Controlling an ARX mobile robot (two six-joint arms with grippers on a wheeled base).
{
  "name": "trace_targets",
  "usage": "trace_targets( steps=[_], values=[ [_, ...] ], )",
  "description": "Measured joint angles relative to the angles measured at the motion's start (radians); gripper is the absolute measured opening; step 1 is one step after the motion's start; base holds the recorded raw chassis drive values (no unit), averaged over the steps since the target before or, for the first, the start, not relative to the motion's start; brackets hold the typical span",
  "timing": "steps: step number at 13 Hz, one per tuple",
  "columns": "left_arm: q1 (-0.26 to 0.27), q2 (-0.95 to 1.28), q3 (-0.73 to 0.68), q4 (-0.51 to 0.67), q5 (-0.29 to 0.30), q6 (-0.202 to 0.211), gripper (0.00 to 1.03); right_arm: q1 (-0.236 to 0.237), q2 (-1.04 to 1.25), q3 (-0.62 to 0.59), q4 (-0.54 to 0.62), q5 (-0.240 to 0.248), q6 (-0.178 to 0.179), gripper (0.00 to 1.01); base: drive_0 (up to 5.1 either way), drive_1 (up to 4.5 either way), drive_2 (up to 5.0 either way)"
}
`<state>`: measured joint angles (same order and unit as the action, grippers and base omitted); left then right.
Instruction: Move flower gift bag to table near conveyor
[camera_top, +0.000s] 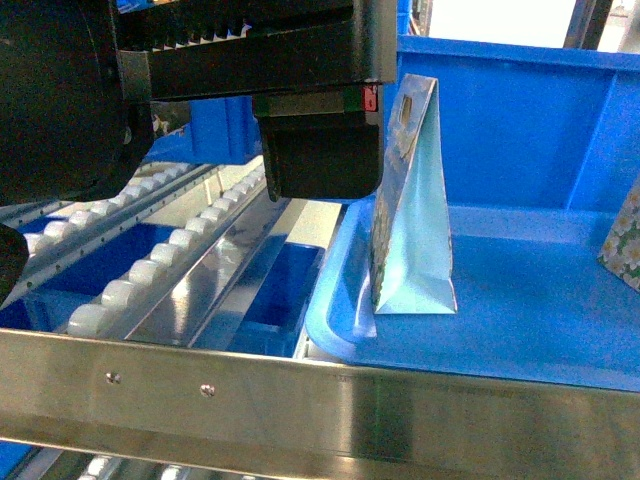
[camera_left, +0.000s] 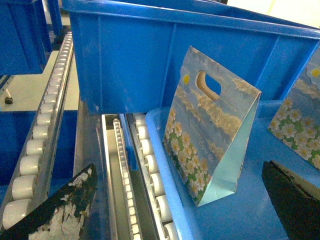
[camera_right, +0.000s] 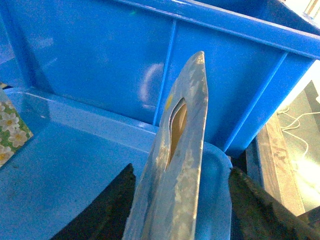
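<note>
The flower gift bag (camera_top: 415, 200) stands upright at the left end of a shallow blue tray (camera_top: 520, 330), its daisy face turned left. In the left wrist view the bag (camera_left: 210, 130) stands ahead of my left gripper (camera_left: 179, 169), which is wide open and holds nothing. In the right wrist view the bag (camera_right: 175, 175) shows edge-on between the fingers of my open right gripper (camera_right: 181, 167), with a gap on the right side. The conveyor (camera_top: 150, 265) runs along the tray's left. The table is out of view.
A tall blue bin wall (camera_left: 135, 55) rises right behind the bag. A second daisy-printed bag (camera_top: 625, 235) stands at the tray's right end. A black arm housing (camera_top: 320, 150) hangs beside the bag's top. A steel frame bar (camera_top: 300, 400) crosses the foreground.
</note>
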<state>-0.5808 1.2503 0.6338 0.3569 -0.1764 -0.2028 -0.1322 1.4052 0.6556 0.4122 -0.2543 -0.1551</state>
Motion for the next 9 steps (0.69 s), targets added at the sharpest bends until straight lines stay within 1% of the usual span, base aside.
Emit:
trace_targets(
  steps=[2, 3, 4, 6, 7, 9],
  values=[
    [0.000, 0.000, 0.000, 0.000, 0.000, 0.000, 0.98, 0.000, 0.000, 0.000, 0.000, 0.000, 0.000, 0.24, 0.0, 0.00, 0.0],
    [0.000, 0.000, 0.000, 0.000, 0.000, 0.000, 0.98, 0.000, 0.000, 0.000, 0.000, 0.000, 0.000, 0.12, 0.0, 0.00, 0.0],
    [0.000, 0.000, 0.000, 0.000, 0.000, 0.000, 0.98, 0.000, 0.000, 0.000, 0.000, 0.000, -0.001, 0.01, 0.0, 0.00, 0.0],
    [0.000, 0.000, 0.000, 0.000, 0.000, 0.000, 0.98, 0.000, 0.000, 0.000, 0.000, -0.002, -0.002, 0.02, 0.0, 0.00, 0.0],
    [0.000, 0.000, 0.000, 0.000, 0.000, 0.000, 0.98, -0.006, -0.020, -0.002, -0.016, -0.024, 0.003, 0.02, 0.0, 0.00, 0.0],
    [0.000, 0.000, 0.000, 0.000, 0.000, 0.000, 0.98, -0.033, -0.109, -0.005, -0.055, -0.083, 0.021, 0.02, 0.0, 0.00, 0.0]
  ],
)
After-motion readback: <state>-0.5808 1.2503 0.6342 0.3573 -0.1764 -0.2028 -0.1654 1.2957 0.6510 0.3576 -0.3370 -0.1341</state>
